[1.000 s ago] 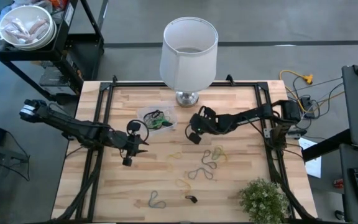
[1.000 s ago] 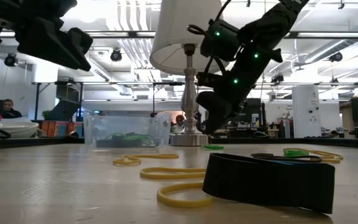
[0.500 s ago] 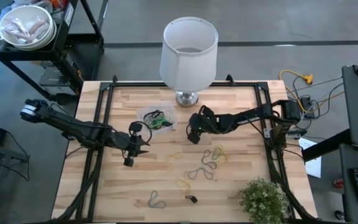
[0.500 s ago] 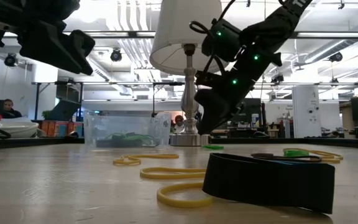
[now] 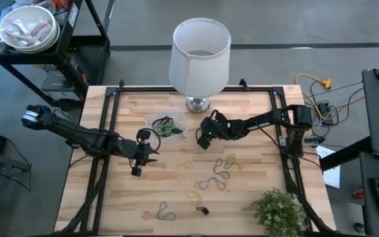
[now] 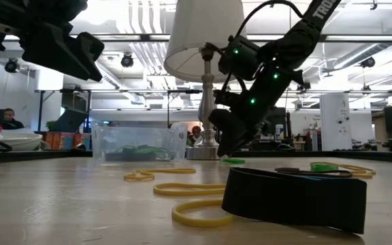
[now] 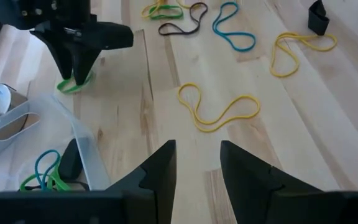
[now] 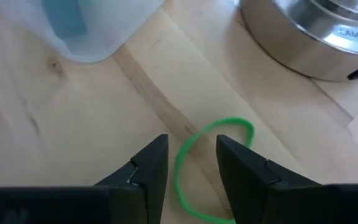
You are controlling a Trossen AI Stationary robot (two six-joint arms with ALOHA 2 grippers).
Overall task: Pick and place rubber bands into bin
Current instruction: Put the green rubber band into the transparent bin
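The clear bin (image 5: 155,120) stands left of the lamp base and holds green, blue and black rubber bands. More rubber bands lie loose on the wood: yellow (image 5: 186,163), mixed (image 5: 227,161), and several nearer the front (image 5: 212,183). My right gripper (image 5: 202,140) points down, open, over a green rubber band (image 8: 232,122) lying flat in front of the lamp base, to the right of the bin. That band also shows in the left wrist view (image 7: 73,85) and the low view (image 6: 233,160). My left gripper (image 5: 147,153) hovers open and empty, left of the bands. My right gripper comes from above with its open fingers (image 8: 148,168) on either side of one arc of the green band (image 8: 180,163), which lies flat on the table. I cannot tell whether the fingertips touch it.
A white lampshade (image 5: 200,49) on a metal base (image 5: 198,103) stands at the far middle, close to my right gripper. A potted plant (image 5: 278,209) is at the near right corner. A wide black band (image 6: 295,197) lies near the front edge.
My right gripper has gone down and a little toward the table's left, coming close over the green band near the lamp base.
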